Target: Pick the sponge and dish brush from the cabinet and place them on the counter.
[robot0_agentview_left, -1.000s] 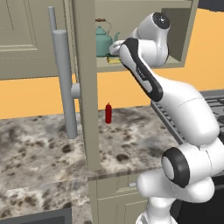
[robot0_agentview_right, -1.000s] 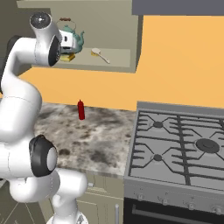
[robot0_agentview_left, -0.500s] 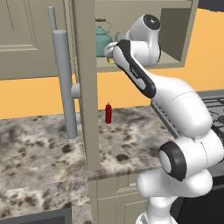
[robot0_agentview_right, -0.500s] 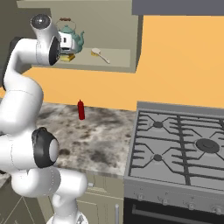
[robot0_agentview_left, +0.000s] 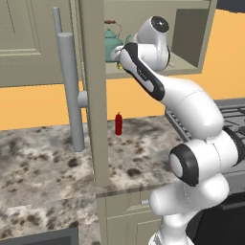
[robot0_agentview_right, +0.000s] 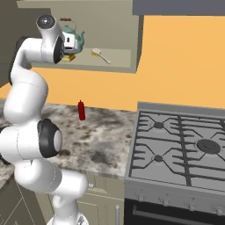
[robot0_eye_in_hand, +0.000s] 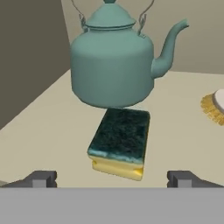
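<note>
Shelf: beige cabinet (robot0_agentview_right: pixel 123 61) floor held a teal kettle (robot0_eye_in_hand: pixel 111 61).
Sponge (robot0_eye_in_hand: pixel 119 142): lay before the kettle.
Gripper (robot0_eye_in_hand: pixel 113 178): fingers spread wide, empty, flanking the sponge.
Brush (robot0_agentview_right: pixel 100 55): lay nearby.

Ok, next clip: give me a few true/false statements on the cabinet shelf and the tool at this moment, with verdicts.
1. The sponge lies on the cabinet shelf just in front of the teal kettle. True.
2. The tool is shut on the sponge. False: its jaws stand wide open, the sponge lying free ahead.
3. The dish brush lies on the counter. False: it lies on the shelf.
4. A red bottle stands on the counter. True.
</note>
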Controlling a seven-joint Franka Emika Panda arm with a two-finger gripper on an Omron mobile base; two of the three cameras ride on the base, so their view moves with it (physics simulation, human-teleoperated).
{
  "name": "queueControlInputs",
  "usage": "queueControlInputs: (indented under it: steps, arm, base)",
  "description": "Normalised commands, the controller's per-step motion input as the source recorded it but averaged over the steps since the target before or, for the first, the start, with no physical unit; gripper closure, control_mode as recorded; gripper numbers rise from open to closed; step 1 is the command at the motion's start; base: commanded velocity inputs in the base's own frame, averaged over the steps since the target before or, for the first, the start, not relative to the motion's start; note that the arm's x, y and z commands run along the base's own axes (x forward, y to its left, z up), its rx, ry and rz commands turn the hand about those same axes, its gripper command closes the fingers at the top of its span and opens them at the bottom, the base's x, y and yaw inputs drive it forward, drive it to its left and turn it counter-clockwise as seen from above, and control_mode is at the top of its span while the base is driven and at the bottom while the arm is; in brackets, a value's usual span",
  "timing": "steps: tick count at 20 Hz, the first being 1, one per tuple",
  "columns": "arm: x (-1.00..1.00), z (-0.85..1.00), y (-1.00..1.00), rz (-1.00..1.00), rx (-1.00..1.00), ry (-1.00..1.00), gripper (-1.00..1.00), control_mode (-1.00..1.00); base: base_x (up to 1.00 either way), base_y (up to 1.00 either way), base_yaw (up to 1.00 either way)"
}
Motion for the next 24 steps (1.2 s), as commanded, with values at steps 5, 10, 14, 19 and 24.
queueControlInputs:
  steps: [5, 10, 14, 19, 24]
  arm:
    - [0.29, -0.09, 0.02, 0.0, 0.0, 0.04, -1.0, -1.0]
    - [0.25, -0.1, 0.02, 0.0, 0.0, 0.06, -1.0, -1.0]
    - [0.28, -0.09, 0.05, 0.0, -0.01, 0.06, -1.0, -1.0]
    - [0.26, -0.13, 0.11, 0.0, -0.01, 0.06, -1.0, -1.0]
    - [0.23, -0.17, 0.13, 0.0, -0.02, 0.06, -1.0, -1.0]
  base:
    - [0.0, 0.0, 0.0]
    - [0.0, 0.0, 0.0]
    - [0.0, 0.0, 0.0]
    - [0.0, 0.0, 0.0]
    - [0.0, 0.0, 0.0]
